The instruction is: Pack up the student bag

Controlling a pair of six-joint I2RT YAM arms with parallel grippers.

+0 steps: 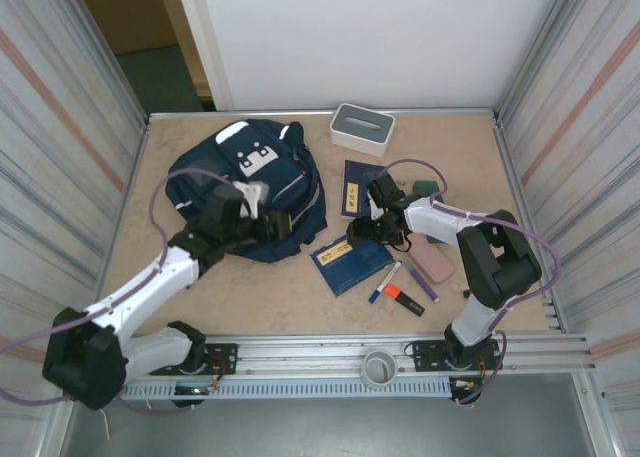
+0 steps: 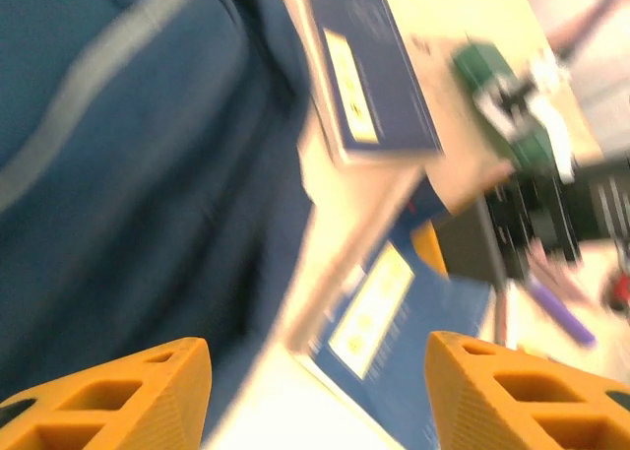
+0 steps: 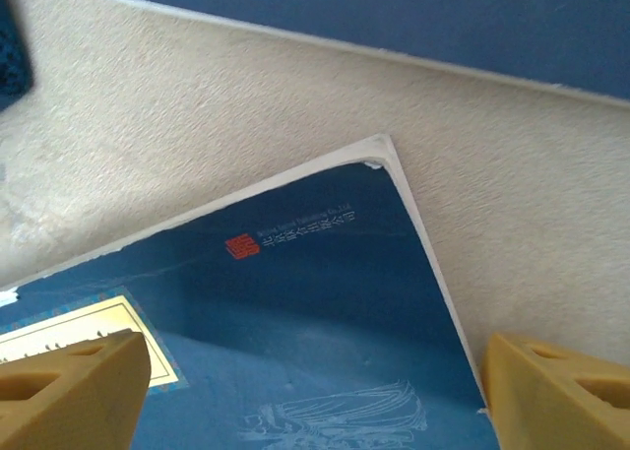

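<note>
Top external view: large navy blue fabric backpack (image 1: 245,177) lies left-rear on the worktop (image 1: 270,297). My left end effector (image 1: 278,227) stands apart, empty, at its near edge; my right end effector (image 3: 315,371) gapes above a flat navy notebook (image 3: 295,292). Risk: the notebook lies flush, so my jaws may skid off or pinch only its cover.

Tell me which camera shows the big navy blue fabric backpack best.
The top external view: nearly the whole large navy blue fabric backpack lies there, white patches visible. The left wrist view gives a blurred stretch of its fabric with a pale strip.
</note>
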